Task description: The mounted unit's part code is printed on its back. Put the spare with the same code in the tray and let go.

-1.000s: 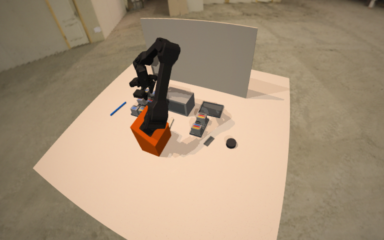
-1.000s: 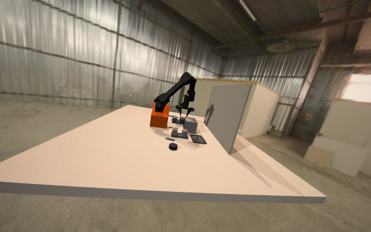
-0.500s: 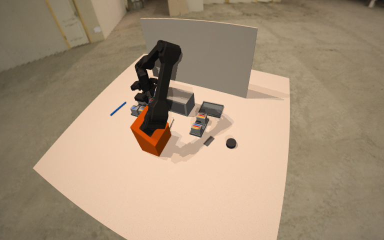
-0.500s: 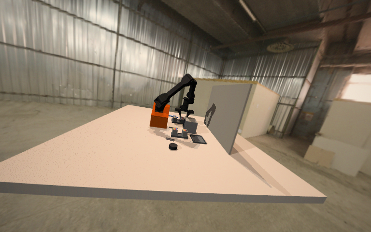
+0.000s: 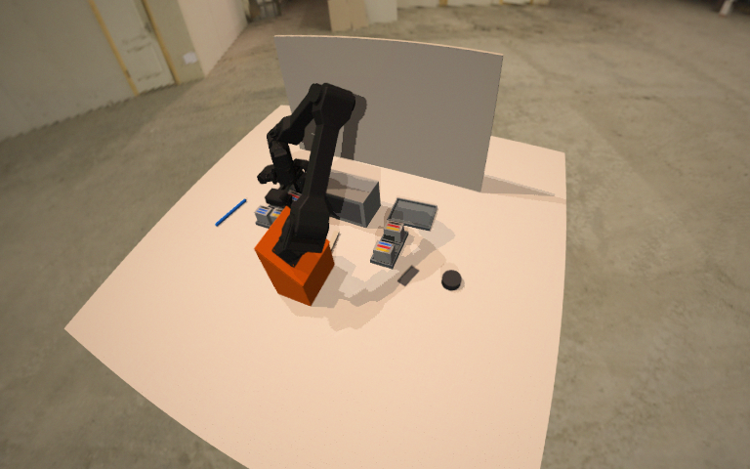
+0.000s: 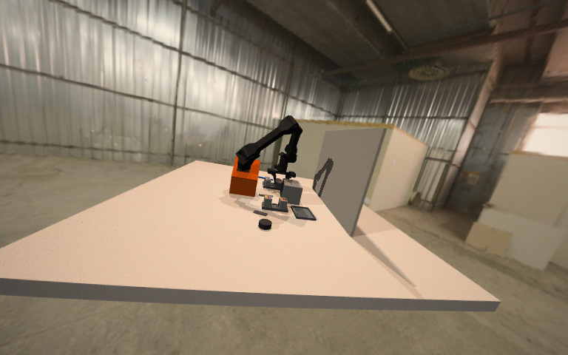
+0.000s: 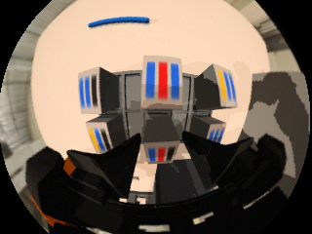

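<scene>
My gripper (image 7: 162,135) (image 6: 278,179) is open and low over the spares rack (image 7: 132,99). Its fingertips stand either side of the near middle spare (image 7: 161,152), striped blue, red and black; no grip on it shows. The far middle spare (image 7: 163,80) is blue, red, blue. The far left spare (image 7: 89,92) is blue, blue, black; the far right spare (image 7: 226,87) is yellow, blue, blue. The near left spare (image 7: 98,138) is yellow, blue, black; the near right spare (image 7: 215,132) is all blue. The tray (image 5: 412,213) (image 6: 303,212) is empty. The mounted unit cannot be identified here.
A grey box (image 5: 351,203) (image 6: 292,192) stands between the spares rack and the tray. A second rack holds two striped blocks (image 5: 383,251) (image 5: 393,231). A blue rod (image 5: 230,212) (image 7: 119,21), a black puck (image 5: 451,279) and a tall grey panel (image 5: 402,105) are also there.
</scene>
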Controlling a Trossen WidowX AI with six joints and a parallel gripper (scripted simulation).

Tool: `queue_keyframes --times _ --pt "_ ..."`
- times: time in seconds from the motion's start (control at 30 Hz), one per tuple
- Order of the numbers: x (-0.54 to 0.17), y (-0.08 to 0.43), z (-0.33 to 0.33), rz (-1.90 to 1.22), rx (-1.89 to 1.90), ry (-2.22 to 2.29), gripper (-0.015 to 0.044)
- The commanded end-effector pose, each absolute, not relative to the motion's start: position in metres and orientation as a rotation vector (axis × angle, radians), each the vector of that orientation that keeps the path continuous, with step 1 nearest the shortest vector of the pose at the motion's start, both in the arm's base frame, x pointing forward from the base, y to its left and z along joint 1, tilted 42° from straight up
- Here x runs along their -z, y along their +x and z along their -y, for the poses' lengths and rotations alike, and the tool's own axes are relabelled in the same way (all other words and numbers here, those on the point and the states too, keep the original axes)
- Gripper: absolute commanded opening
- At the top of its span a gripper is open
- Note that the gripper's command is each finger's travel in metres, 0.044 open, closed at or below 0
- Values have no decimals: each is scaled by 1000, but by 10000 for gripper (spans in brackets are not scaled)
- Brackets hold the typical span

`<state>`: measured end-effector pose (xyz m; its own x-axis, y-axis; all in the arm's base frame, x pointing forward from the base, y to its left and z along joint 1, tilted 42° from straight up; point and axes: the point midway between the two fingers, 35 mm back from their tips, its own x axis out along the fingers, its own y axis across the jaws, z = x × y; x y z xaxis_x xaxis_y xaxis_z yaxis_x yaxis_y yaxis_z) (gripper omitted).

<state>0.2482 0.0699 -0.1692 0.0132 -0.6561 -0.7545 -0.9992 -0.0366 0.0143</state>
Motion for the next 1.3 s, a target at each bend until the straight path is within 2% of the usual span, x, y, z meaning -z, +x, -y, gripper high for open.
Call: queue_keyframes --times 0.0,0.4,0.57,0.83,0.97,1.27 --pt "174 246 -62 -1704 -813 -1757 300" --pt "176 245 -60 -1704 -812 -1757 300" --pt "176 246 -62 -1703 -812 -1749 169" --pt "176 246 -62 -1703 -812 -1749 115" --pt "176 246 -62 -1703 -812 -1749 10" --pt "175 246 -63 -1703 -812 -1749 0"
